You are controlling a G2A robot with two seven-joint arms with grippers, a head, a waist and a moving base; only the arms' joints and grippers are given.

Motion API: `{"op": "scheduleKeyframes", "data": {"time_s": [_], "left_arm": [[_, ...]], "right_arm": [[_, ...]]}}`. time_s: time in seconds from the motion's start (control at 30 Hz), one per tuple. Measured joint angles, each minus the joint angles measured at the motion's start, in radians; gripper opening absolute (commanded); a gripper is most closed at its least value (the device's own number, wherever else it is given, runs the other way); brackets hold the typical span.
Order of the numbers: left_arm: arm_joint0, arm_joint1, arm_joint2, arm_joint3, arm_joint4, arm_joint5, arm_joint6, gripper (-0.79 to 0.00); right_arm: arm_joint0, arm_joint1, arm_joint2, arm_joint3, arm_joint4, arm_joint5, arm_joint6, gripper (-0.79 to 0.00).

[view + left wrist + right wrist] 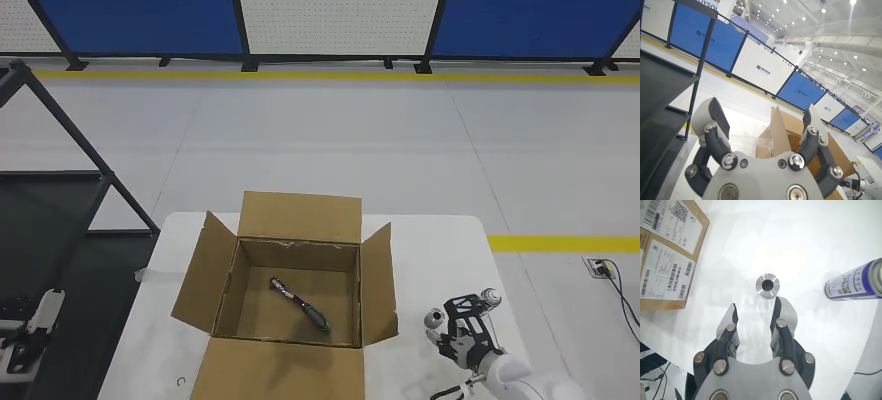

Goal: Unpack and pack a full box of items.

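Right gripper [755, 303]: jaws part-open, empty, above table [772, 237]. Steel sleeve [768, 288] stands upright, bore up, just ahead of fingertips. Likely dense, rigid, polished and therefore slippery: pinch across outer wall, pads square, low down. Spray can [853, 283] off to one side, box [668, 256] to the other. Left gripper [762, 103]: spread wide, empty, well away.

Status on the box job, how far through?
Looks like packing, partway. Done: one dark-handled tool lies in the box. In hand: nothing. The right gripper is open, just short of the cylinder; the left gripper is open by the rack. Left: the metal cylinder and spray can still have to go into the box.
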State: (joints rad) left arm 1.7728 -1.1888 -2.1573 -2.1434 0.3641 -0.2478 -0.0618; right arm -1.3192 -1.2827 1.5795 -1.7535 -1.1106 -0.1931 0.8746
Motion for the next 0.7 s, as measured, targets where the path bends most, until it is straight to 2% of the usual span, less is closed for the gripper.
{"op": "scheduleKeyframes", "data": {"time_s": [0.27,0.37,0.47,0.67,0.7], "left_arm": [[0.0,0.0,0.0,0.0,0.0,0.0,0.0,0.0],[0.0,0.0,0.0,0.0,0.0,0.0,0.0,0.0],[0.0,0.0,0.0,0.0,0.0,0.0,0.0,0.0],[0.0,0.0,0.0,0.0,0.0,0.0,0.0,0.0],[0.0,0.0,0.0,0.0,0.0,0.0,0.0,0.0]], "right_arm": [[0.091,0.001,-0.036,0.123,-0.017,0.031,-0.056,-0.32],[0.104,0.004,-0.037,0.133,-0.02,0.031,-0.061,-0.422],[0.125,0.006,-0.047,0.154,-0.022,0.027,-0.052,-0.483],[0.157,0.009,-0.063,0.192,-0.009,0.024,-0.035,-0.526],[0.161,0.009,-0.065,0.196,-0.007,0.024,-0.03,-0.566]]}}
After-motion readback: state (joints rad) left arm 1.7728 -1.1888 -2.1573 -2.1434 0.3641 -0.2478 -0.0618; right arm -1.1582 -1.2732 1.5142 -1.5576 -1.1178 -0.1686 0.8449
